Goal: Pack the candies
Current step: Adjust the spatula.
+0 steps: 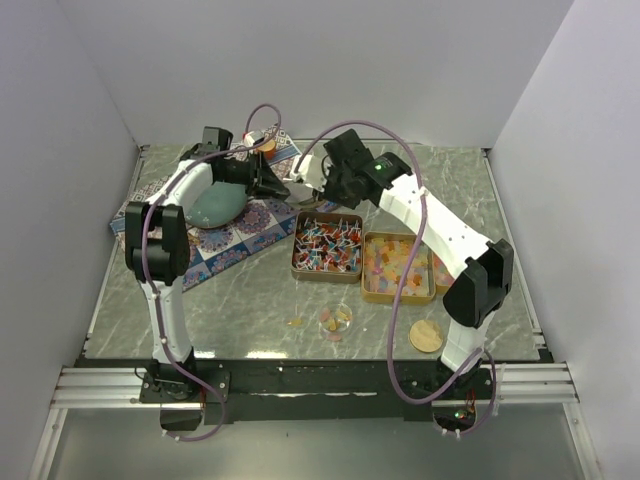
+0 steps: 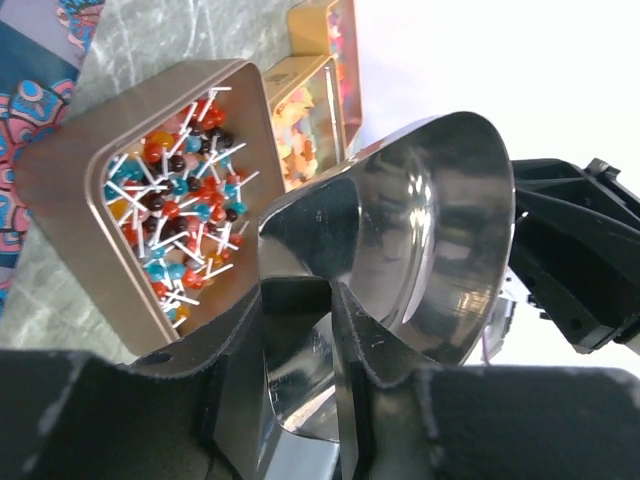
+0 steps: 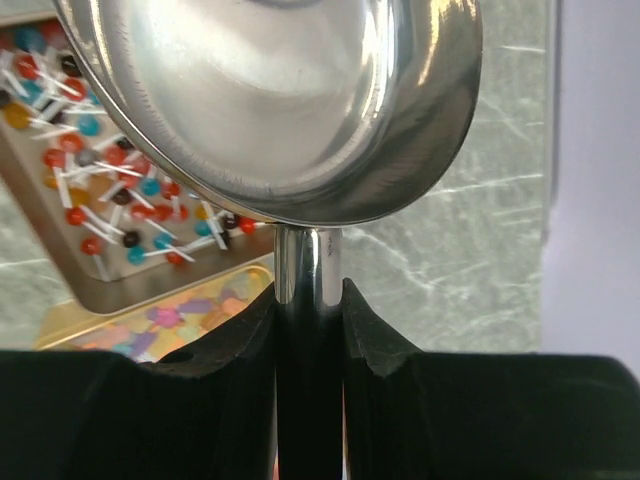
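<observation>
Scoop: we log one polished metal scoop (image 3: 280, 100), held off the table at the back, empty as far as we can see.
Right gripper: the right gripper (image 3: 308, 300) is clamped narrow on the scoop's handle, bowl beyond the fingertips.
Left gripper: the left gripper (image 2: 298, 330) is narrow too. The scoop's open front fills the gap between its fingers, so we read it as gripped from the other end.
Mixed candies: the mixed candies (image 2: 185, 200), red, blue and black on white sticks, fill the first tin (image 2: 70, 170).
Pale candies: the pale candies (image 1: 395, 262) lie in the second tin (image 1: 398, 297), touching the first on its right.
Bright candies: a few bright candies (image 1: 334, 320) sit in a small dish (image 1: 351, 318) near the bases, with a cork disc (image 1: 427, 336) to its right.
Third tin: the third tin (image 1: 441, 272) is mostly hidden under the right arm.
Bearing: the first tin lies just nearward of the scoop and slightly to the right, below it.
Long axis: the scoop runs left to right between the grippers, handle rightward, along the tin's far edge.
Nearer arm: the right, whose wrist overhangs the tin's far edge.
Next move, our judgement: one hand should let go, then the scoop can dip nearward into the tin.
</observation>
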